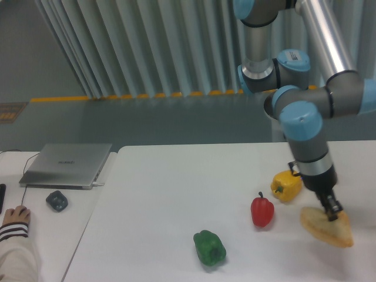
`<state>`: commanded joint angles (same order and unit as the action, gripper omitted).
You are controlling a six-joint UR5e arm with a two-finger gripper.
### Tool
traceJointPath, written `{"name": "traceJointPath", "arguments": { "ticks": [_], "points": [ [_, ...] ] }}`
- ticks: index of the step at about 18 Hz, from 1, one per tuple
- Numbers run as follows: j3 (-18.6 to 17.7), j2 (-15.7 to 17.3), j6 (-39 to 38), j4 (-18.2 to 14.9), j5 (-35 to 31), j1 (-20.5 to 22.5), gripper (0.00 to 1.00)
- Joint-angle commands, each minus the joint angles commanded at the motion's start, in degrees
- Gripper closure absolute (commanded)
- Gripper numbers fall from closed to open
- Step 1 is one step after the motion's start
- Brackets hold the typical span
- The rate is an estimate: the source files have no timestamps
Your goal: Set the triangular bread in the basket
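Triangular bread [326, 227] hangs tilted, pinched by the gripper [333, 212] at one edge. Risk: slippage during carry. No basket visible.

A white table [176, 194] carries three peppers, all to the left of the gripper [333, 212] — a yellow bell pepper [286, 185] closest, a red one [262, 211] further left, a green one [210, 248] well apart, toward the front edge.
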<state>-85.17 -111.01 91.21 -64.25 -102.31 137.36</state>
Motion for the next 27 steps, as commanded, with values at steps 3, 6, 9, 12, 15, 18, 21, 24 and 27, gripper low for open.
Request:
{"name": "traceJointPath", "arguments": {
  "ticks": [3, 6, 9, 12, 15, 18, 21, 24, 27],
  "points": [
    [0.18, 1.41, 5.46, 0.79, 0.62, 3.78, 0.88],
    [0.18, 1.85, 9.06, 2.27, 0.62, 7.82, 0.88],
    [1.22, 1.41, 8.55, 6.06, 0.62, 10.73, 0.88],
    [2.55, -0.17, 8.19, 8.60, 0.44, 11.88, 0.88],
    [3.07, -1.31, 8.46, 9.75, 0.44, 13.90, 0.88],
    [3.51, -2.63, 8.19, 10.98, 0.44, 15.12, 0.85],
    [3.87, -3.95, 8.72, 11.60, 0.53, 17.58, 0.85],
    [4.22, -5.53, 8.11, 12.48, 0.27, 18.12, 0.80],
    [4.22, -5.89, 8.11, 12.57, 0.18, 18.21, 0.77]
  ]
}}
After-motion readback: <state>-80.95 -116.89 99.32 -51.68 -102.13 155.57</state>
